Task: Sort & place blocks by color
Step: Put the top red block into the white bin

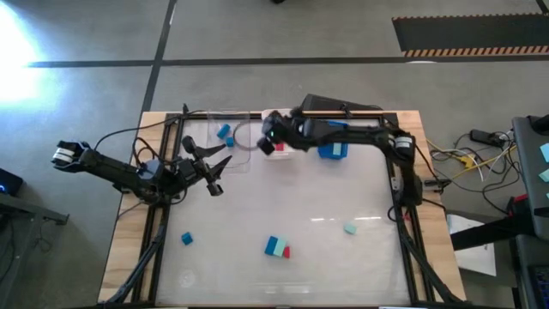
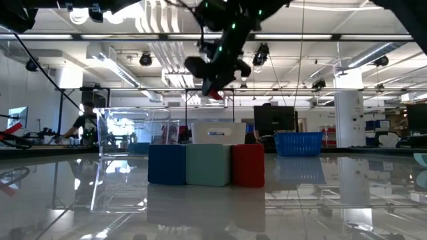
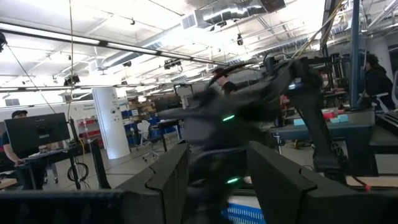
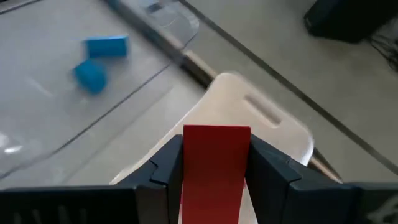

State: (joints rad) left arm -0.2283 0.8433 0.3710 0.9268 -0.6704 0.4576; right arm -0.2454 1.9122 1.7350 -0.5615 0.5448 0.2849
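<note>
My right gripper (image 1: 269, 144) hangs high over the table's far side, shut on a red block (image 4: 216, 163); in the right wrist view a white bin (image 4: 261, 121) lies right below it. Two blue blocks (image 4: 99, 59) lie in the clear bin (image 1: 230, 137) beside it. On the near table a blue, a teal and a red block (image 1: 277, 248) stand side by side. A lone blue block (image 1: 186, 238) and a lone teal block (image 1: 350, 228) rest flat. My left gripper (image 1: 214, 169) is open, held above the table's left part and touching nothing. My right gripper pinches the red block between its two fingers, one on each of two opposite side faces (image 4: 186, 168). The fingers slant down from above. The block is lifted clear, high above the table, and sticks out beyond the fingertips (image 2: 215, 91).
A blue bin (image 1: 334, 151) sits at the far edge under the right arm. A black object lies behind it at the far edge. Cables run along the table's left and right sides. The middle of the table is bare white surface.
</note>
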